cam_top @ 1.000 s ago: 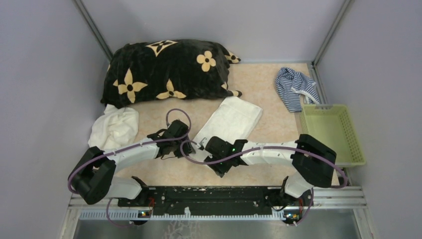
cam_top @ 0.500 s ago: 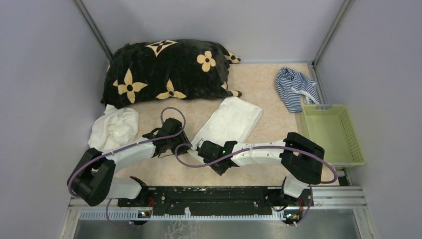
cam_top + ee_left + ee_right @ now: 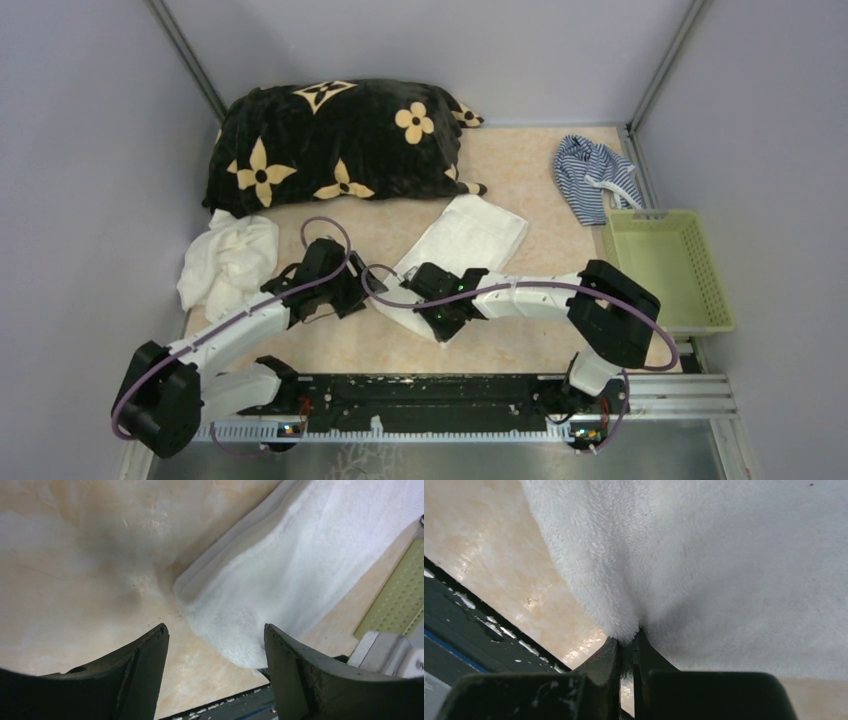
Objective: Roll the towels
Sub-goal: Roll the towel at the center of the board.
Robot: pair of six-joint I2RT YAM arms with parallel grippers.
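1. The top external view looks down from above and behind the arm bases, facing the far wall, far enough back to take in the whole worktop (image 3: 520,170).
2. The left wrist view sits low and close, looking past its own fingers (image 3: 150,650) across the worktop (image 3: 75,580) at the folded towel (image 3: 280,585).
3. The right wrist view is nearer yet, its fingers (image 3: 606,660) pressed against the folded towel (image 3: 724,555), which fills most of the picture.
4. All three views share that towel's near end (image 3: 415,310) and the worktop beside it.
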